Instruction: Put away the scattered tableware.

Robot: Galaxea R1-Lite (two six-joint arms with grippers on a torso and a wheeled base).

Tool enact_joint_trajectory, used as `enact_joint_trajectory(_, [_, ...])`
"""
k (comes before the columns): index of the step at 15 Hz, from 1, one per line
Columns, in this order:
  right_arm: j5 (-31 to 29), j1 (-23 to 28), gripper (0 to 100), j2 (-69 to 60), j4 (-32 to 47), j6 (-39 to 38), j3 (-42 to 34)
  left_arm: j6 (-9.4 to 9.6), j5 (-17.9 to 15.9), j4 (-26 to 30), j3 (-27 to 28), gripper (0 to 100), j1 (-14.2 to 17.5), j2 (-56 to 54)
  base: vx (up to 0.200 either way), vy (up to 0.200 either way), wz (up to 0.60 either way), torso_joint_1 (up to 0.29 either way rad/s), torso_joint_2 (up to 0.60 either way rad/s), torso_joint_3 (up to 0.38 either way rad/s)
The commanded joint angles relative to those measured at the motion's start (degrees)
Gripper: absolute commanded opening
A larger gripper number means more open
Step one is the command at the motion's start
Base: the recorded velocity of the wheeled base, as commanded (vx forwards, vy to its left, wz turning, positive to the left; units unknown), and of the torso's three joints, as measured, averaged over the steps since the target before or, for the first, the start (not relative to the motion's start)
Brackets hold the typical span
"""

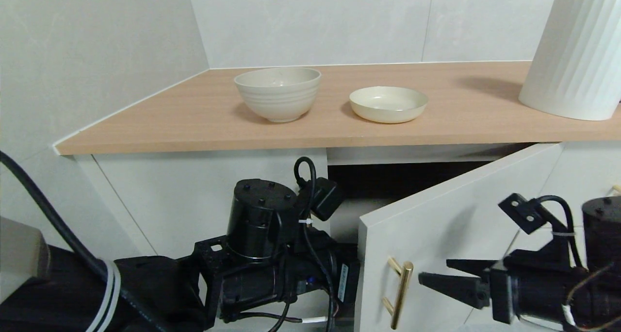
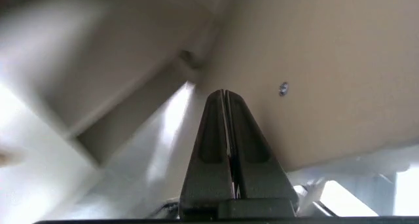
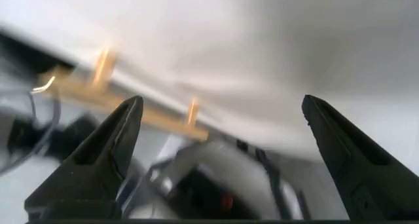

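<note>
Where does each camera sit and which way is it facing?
Head view: looking forward and down at the bowl and shallow dish on the counter, cabinet door ajar below; both arms show.
Left wrist view: faces along the shut left gripper at a pale panel with a screw.
Right wrist view: faces past the open right gripper at the gold handle.
Shared: head and right wrist both show that handle and gripper.

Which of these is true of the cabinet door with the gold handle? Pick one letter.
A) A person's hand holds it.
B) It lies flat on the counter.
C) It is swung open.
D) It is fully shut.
C: the cabinet door with the gold handle angles out from the cabinet front, leaving a dark gap below the counter.
</note>
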State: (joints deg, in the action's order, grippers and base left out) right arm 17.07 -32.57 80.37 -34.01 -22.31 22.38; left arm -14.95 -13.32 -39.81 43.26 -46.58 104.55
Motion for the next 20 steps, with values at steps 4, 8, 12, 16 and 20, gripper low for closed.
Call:
enact_joint_trajectory(4, [0.9,-5.7,100,-16.5,14.3,1.2,-4.7,-1.58,0.7,-0.7,-0.3,0,0.3,-0.1,-0.100,0.000,0.00,0.001,0.00,0.004])
enact_joint_trajectory(8, [2.2,-5.7,100,-17.0,14.4,1.3,-4.7,-1.93,0.7,-2.3,0.0,0,0.3,0.8,-0.150,0.000,0.00,0.002,0.00,-0.001])
enact_joint_trajectory(12, [3.1,-5.8,100,-16.9,14.4,1.3,-4.7,-1.93,0.8,-5.0,0.8,0,0.3,3.7,0.000,0.000,0.00,0.000,0.00,0.000])
enact_joint_trajectory(16, [4.7,-5.8,100,-17.4,14.4,1.5,-4.7,-1.75,0.8,-6.3,1.3,0,0.3,4.0,0.000,0.000,0.00,0.000,0.00,0.000])
enact_joint_trajectory(20, [5.0,-5.8,100,-18.1,14.4,1.6,-4.8,-1.84,0.8,-6.2,2.5,0,0.3,5.8,-0.150,0.000,0.00,0.008,0.00,0.002])
